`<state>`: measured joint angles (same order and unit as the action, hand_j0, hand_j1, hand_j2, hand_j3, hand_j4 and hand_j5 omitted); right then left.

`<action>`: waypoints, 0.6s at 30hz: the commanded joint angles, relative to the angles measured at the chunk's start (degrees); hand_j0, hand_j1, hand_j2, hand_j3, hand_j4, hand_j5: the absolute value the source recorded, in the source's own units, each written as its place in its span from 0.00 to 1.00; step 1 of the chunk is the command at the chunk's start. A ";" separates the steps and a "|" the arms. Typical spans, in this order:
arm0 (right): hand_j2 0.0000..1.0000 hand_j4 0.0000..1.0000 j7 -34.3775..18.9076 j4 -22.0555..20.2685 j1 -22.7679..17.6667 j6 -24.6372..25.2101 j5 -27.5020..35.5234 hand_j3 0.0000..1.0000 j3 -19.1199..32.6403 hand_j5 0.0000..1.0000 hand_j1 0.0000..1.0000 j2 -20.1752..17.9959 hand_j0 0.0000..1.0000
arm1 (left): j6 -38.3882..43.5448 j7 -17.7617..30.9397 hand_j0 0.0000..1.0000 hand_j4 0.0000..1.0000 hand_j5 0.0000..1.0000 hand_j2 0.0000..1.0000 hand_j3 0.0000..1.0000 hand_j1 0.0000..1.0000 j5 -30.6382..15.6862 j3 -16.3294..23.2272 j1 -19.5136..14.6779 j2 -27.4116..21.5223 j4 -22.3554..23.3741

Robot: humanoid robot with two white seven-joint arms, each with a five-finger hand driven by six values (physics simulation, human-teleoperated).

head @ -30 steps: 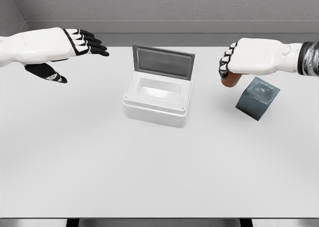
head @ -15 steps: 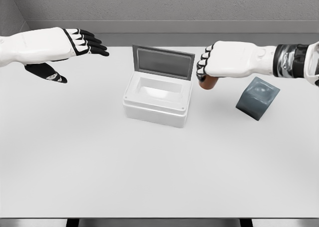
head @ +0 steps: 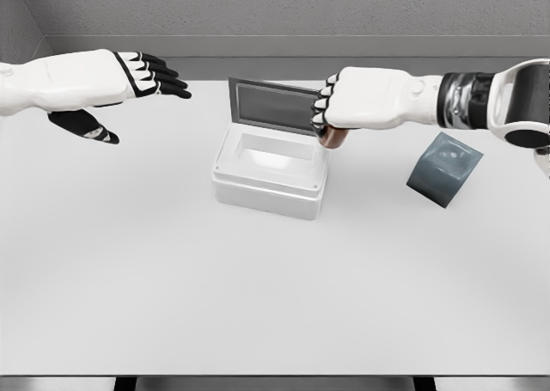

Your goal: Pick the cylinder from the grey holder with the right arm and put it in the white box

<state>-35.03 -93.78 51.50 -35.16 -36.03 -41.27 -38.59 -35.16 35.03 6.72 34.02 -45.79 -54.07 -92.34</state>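
Nearest to the camera, the pale surface [head: 258,305] lies bare across the lower part of the head view. Further in, near the middle, sits the white box [head: 271,170], its lid [head: 275,106] raised upright at the back edge and its hollow inside open to view. Off to the right of the box, well apart from it, the grey holder [head: 443,169] rests on the surface, tilted on one corner so that a top face shows.

Just above the box's right rear corner hangs the right hand [head: 354,100], its arm coming in from the right edge with a dark banded wrist. Its fingers [head: 321,113] are curled into a fist and clamped on the cylinder [head: 331,137], a brown piece of which only the lower end shows below the knuckles. That end sits at the right rim of the box, beside the lid's lower corner; whether it touches the rim cannot be told. The cylinder is clear of the grey holder and is not down inside the box.

On the far left, the left hand [head: 120,82] is held above the surface, well apart from the box, with its arm entering from the left edge. Its dark-tipped fingers are stretched out straight and apart, the thumb hanging below, and it holds nothing.

Beyond the surface runs a grey wall [head: 275,9].
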 commanded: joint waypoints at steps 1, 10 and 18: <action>0.53 0.53 0.03 0.35 0.00 0.16 -0.35 0.53 -0.04 0.53 0.53 1.23 0.53 | 0.16 -0.03 1.00 1.00 1.00 1.00 1.00 1.00 -0.31 -0.01 0.00 -0.07 0.06; 0.53 0.53 0.03 2.90 0.35 0.16 -1.58 0.53 -1.01 0.53 0.53 4.49 0.53 | 0.16 -0.03 1.00 1.00 1.00 1.00 1.00 1.00 -0.40 -0.10 -0.53 -0.24 0.15; 0.55 0.55 0.03 4.22 1.14 0.16 -2.02 0.55 -1.80 0.55 0.55 5.72 0.55 | 0.16 -0.03 1.00 1.00 1.00 1.00 1.00 1.00 -0.40 -0.10 -0.62 -0.33 0.15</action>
<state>-35.03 -89.89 52.65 -35.15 -38.17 -43.04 -32.98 -35.16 35.03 6.65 33.97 -46.41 -54.29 -92.23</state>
